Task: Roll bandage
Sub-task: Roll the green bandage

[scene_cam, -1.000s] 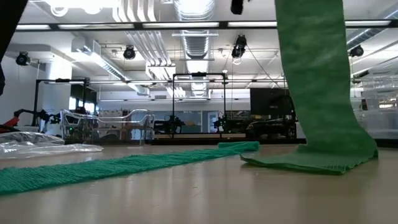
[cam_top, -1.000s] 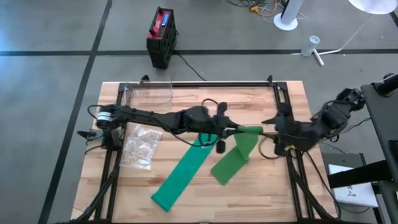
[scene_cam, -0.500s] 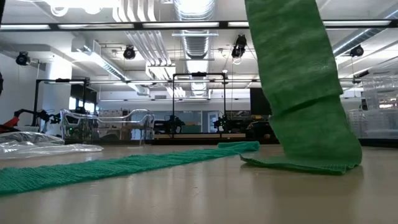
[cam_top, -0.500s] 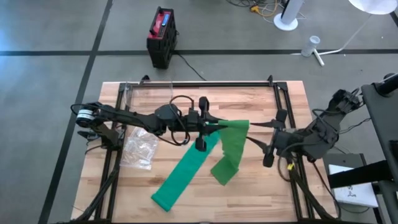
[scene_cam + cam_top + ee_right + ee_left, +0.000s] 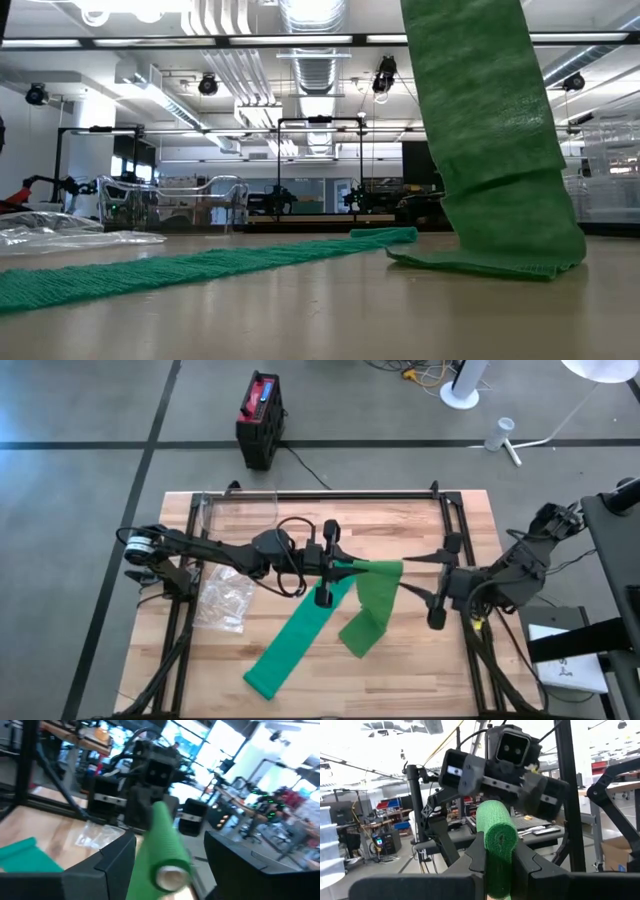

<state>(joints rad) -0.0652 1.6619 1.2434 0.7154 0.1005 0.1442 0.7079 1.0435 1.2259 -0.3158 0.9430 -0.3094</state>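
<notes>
Left tool (image 5: 331,565) pulled bandage roll (image 5: 352,566) leftward; right tool (image 5: 433,588) released, backed off.

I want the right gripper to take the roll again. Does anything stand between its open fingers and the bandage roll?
Nothing visible does. The right gripper is open just off the bandage roll, which the left gripper holds clamped above the table. In the right wrist view the roll lies straight between its fingers.

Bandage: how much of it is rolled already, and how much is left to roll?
Done: a short rolled end of the bandage has formed, clamped in the left gripper above the table. In hand: the right gripper faces that roll with its fingers open, apart from it. Left: most of the strip hangs down and lies flat across the table, unrolled.
</notes>
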